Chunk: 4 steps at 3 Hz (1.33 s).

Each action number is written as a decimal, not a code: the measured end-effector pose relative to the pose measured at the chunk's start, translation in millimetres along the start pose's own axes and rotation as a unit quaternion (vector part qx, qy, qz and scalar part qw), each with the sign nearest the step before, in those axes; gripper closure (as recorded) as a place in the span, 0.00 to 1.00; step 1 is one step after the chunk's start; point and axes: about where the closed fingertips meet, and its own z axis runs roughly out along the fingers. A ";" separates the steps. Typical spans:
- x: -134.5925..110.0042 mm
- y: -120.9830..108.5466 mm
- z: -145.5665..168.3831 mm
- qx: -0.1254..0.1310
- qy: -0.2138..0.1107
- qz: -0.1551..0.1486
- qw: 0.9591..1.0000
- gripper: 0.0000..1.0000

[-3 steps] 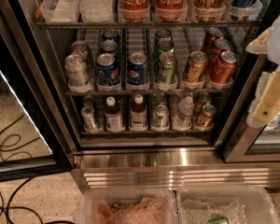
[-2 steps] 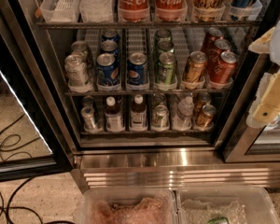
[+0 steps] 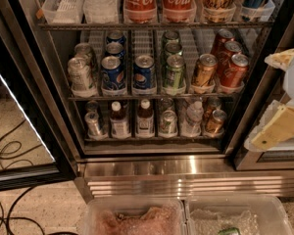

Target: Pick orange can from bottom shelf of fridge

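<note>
The fridge stands open in front of me, with wire racks of drinks above its ribbed steel base. On the bottom shelf the small orange can stands at the front of the rightmost lane, upright, with another can partly hidden behind it. My gripper is at the right edge of the view, outside the fridge frame, to the right of the can and slightly above it. Its two tan-tipped fingers stand apart and hold nothing.
A water bottle, a silver-green can and two brown bottles stand left of the orange can. A gold-amber can and red-orange cans sit on the rack above. The glass door hangs open left; two clear bins lie below.
</note>
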 end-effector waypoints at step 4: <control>-13.7 -9.1 7.8 0.071 -0.041 0.022 0.996 0.00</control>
